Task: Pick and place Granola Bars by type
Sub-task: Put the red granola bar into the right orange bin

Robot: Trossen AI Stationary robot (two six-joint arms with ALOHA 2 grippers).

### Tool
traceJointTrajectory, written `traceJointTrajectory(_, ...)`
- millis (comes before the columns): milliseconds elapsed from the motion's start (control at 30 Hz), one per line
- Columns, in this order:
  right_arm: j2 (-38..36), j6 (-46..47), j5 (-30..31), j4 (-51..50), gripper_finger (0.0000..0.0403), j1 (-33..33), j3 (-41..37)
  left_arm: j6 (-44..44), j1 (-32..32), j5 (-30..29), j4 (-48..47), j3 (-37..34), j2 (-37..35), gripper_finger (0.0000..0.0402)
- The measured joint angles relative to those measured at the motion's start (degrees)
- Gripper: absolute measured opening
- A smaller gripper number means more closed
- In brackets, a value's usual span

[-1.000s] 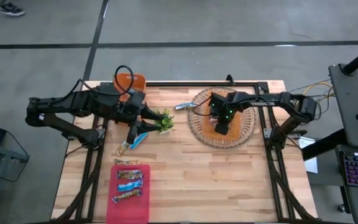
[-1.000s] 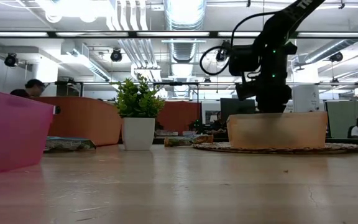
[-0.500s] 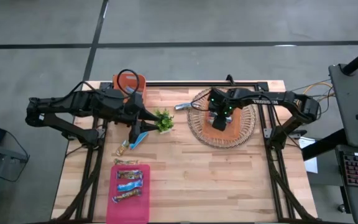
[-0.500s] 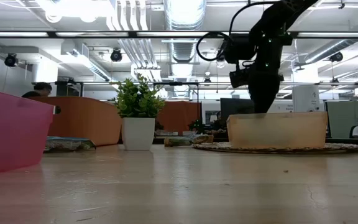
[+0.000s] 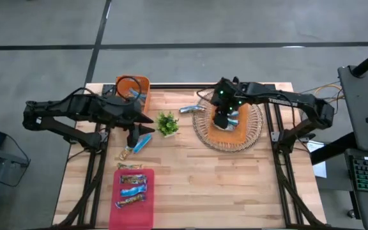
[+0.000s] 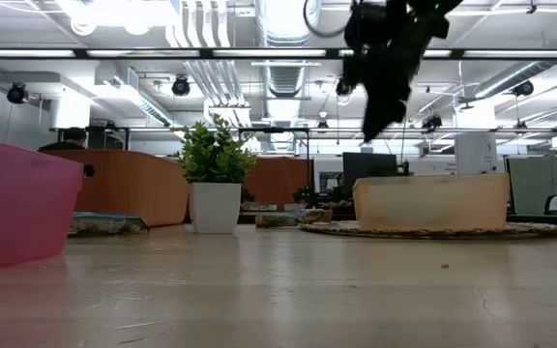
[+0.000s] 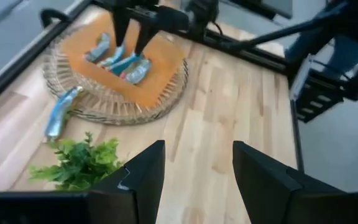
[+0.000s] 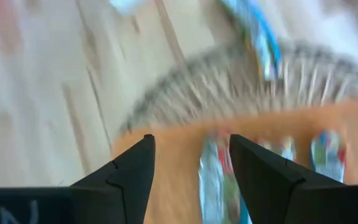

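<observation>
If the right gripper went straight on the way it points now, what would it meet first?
Most likely the silver-blue bars in the orange tray on the wicker mat. The right gripper hangs open above them, nothing between its fingers; the exact landing spot is unclear.

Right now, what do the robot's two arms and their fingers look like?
Both arms are black with jointed links. The right arm has green lights near its wrist and pale lettering; the left arm carries a looped black cable. Each ends in two dark, flat, wedge-shaped fingers.
</observation>
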Motion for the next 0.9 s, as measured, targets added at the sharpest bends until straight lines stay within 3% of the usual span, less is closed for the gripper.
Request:
traceJointTrajectory(167, -5.2, 2.4, -0.2, 7.8, 0.0198, 2.7, 0.0, -1.7, 0.0, -5.4, 0.8, -7.0, -5.3, 0.0169)
traceJointTrajectory(400, -11.6, 5.4, -0.4, 19.6, 0.0198, 7.7, -0.2, -4.1, 0.0, -10.5, 8.7, -21.2, -12.2, 0.0169)
traceJointTrajectory(900, -17.9, 12.8, 0.1, 34.3, 0.0198, 16.2, -0.3, -8.4, 0.0, -12.0, 26.3, -44.3, -19.4, 0.0167)
